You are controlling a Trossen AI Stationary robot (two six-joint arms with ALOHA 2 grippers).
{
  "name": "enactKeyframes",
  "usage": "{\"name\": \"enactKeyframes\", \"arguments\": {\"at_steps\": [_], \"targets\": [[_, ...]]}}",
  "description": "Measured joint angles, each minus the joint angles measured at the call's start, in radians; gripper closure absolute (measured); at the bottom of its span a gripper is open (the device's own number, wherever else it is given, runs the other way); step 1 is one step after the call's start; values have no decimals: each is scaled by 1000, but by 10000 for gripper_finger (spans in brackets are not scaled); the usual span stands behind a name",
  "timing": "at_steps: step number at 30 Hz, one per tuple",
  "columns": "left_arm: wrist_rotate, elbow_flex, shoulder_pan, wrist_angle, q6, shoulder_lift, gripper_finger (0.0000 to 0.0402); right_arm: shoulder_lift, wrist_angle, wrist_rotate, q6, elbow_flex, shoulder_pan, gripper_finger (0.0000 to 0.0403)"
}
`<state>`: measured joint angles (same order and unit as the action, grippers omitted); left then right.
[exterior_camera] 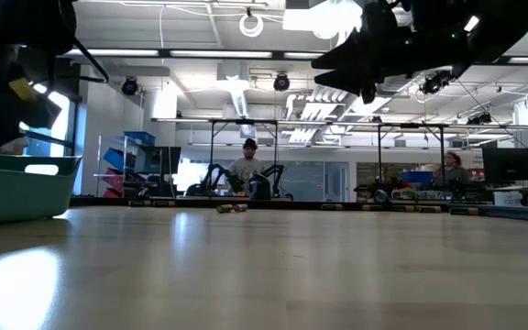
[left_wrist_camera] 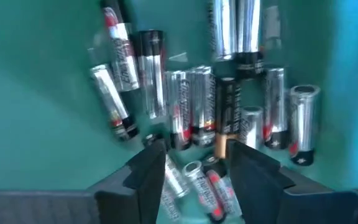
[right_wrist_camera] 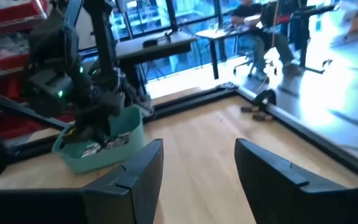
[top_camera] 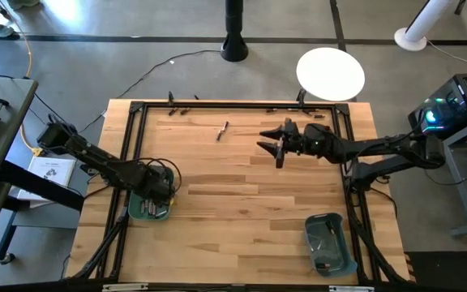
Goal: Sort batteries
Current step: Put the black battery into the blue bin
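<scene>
The left claw (left_wrist_camera: 191, 180) hangs inside the teal bin (top_camera: 149, 208) at the counter's (top_camera: 242, 186) left edge, fingers spread with nothing between them, just over a heap of silver and dark batteries (left_wrist_camera: 194, 115), so this looks like a drop-off into that bin. The right claw (top_camera: 278, 146) hovers spread and empty above the counter's far middle, with a loose battery (top_camera: 222, 130) lying nearby; that one seems the next pick, needing a lowering straddle.
</scene>
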<state>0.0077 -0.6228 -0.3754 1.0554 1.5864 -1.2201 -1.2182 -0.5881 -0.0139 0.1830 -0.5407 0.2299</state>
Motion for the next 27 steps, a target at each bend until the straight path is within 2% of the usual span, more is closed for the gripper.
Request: {"name": "enactKeyframes", "arguments": {"at_steps": [9,22,27], "targets": [[-45,49,46,-116,-26,0,272,0,-13,-3,-34,0,26,210],[-69,60,56,-134,-9,-1,228,0,26,-2,-29,0,25,210],[-106,60,56,-132,-3,-1,226,0,43,-18,-32,-1,25,210]]}}
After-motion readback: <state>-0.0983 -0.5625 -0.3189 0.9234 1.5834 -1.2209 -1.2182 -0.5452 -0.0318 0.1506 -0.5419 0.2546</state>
